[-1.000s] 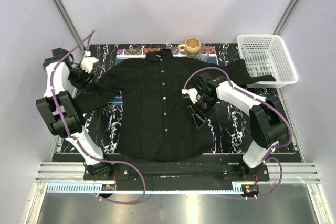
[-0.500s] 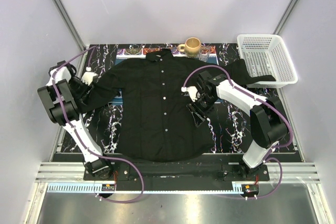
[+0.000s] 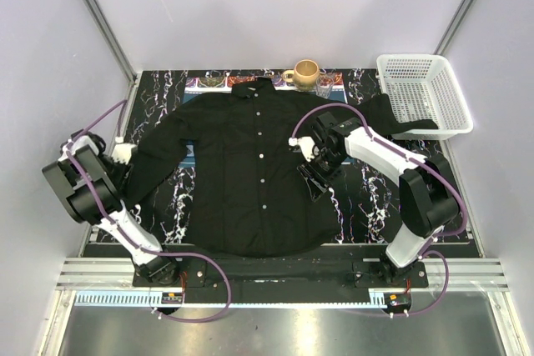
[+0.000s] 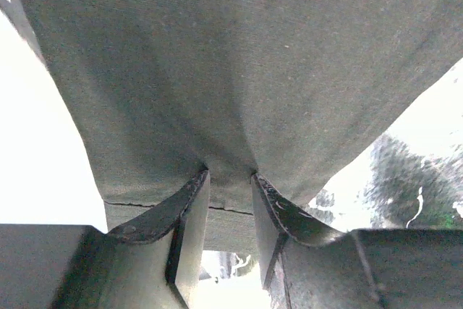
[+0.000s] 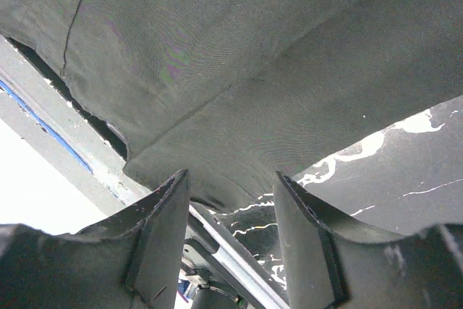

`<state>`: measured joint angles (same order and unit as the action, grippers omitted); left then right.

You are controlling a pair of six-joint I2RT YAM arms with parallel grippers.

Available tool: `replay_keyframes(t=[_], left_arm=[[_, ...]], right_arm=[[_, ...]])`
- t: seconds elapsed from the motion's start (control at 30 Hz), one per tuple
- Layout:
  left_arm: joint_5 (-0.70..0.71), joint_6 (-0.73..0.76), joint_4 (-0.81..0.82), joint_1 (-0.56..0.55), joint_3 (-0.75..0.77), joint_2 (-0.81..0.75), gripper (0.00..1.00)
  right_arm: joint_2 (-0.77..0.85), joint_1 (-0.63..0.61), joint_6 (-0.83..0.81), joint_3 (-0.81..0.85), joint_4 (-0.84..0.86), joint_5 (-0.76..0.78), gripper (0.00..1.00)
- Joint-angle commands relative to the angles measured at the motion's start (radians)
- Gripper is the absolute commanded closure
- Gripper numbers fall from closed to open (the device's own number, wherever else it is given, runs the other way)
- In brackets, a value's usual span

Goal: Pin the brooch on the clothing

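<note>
The clothing (image 3: 250, 172), a black long-sleeved button-up shirt, lies front side up on the black marbled table (image 3: 367, 198), collar toward the far edge and hem toward the arm bases. A row of small white buttons (image 3: 261, 156) runs down its centre. The left gripper (image 3: 129, 160) is at the table's left edge, at the end of the shirt's left sleeve. In the left wrist view its jaws (image 4: 230, 179) are drawn close together on a fold of the sleeve fabric, which puckers down into the narrow gap between them. The right gripper (image 3: 309, 154) is over the shirt's right edge, at waist height. In the right wrist view its jaws (image 5: 231, 186) stand wider and are empty above the shirt, with the marbled surface visible beside it. The right sleeve extends to the near side of a white plastic basket (image 3: 421, 93) at the table's far right corner. A tan mug (image 3: 305, 72) and a small clear glass (image 3: 324, 85) stand just beyond the collar, on printed cards (image 3: 204, 82) whose print is too small to read. The brooch cannot be made out in any view. No brand mark or label on the shirt or arms is legible.
</note>
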<state>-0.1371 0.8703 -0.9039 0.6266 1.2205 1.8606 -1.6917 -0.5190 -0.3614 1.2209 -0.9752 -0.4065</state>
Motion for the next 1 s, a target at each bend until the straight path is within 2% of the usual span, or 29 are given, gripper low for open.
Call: replay_keyframes(t=[0.0, 0.1, 0.27, 0.4, 0.47, 0.57, 0.77, 0.9, 0.97], left_arm=[[0.071, 0.002, 0.040, 0.068, -0.073, -0.049, 0.65], [0.096, 0.024, 0.056, 0.122, -0.079, -0.067, 0.66], [0.126, 0.070, 0.080, 0.151, -0.104, -0.106, 0.67], [0.073, 0.076, 0.080, 0.150, -0.087, -0.161, 0.50], [-0.018, 0.081, 0.039, 0.145, -0.056, -0.184, 0.45], [-0.145, 0.099, -0.036, 0.117, 0.010, -0.241, 0.43], [-0.350, 0.125, -0.101, -0.027, -0.028, -0.405, 0.40], [-0.459, 0.028, -0.084, -0.183, -0.070, -0.492, 0.39], [-0.480, -0.051, 0.009, -0.255, -0.081, -0.535, 0.34]], right_arm=[[0.063, -0.006, -0.004, 0.003, -0.013, 0.011, 0.44], [0.070, -0.006, -0.007, -0.007, -0.013, 0.017, 0.44], [0.079, -0.006, -0.021, -0.029, -0.008, 0.023, 0.44], [0.078, -0.007, -0.022, -0.043, -0.002, 0.002, 0.44], [0.076, -0.006, -0.017, -0.049, -0.002, -0.011, 0.44], [0.076, -0.006, -0.014, -0.052, 0.004, -0.017, 0.44], [0.052, -0.012, 0.001, -0.058, 0.032, -0.025, 0.45], [0.030, -0.041, 0.021, -0.081, 0.056, -0.026, 0.46], [0.023, -0.045, 0.030, -0.072, 0.058, -0.037, 0.46]])
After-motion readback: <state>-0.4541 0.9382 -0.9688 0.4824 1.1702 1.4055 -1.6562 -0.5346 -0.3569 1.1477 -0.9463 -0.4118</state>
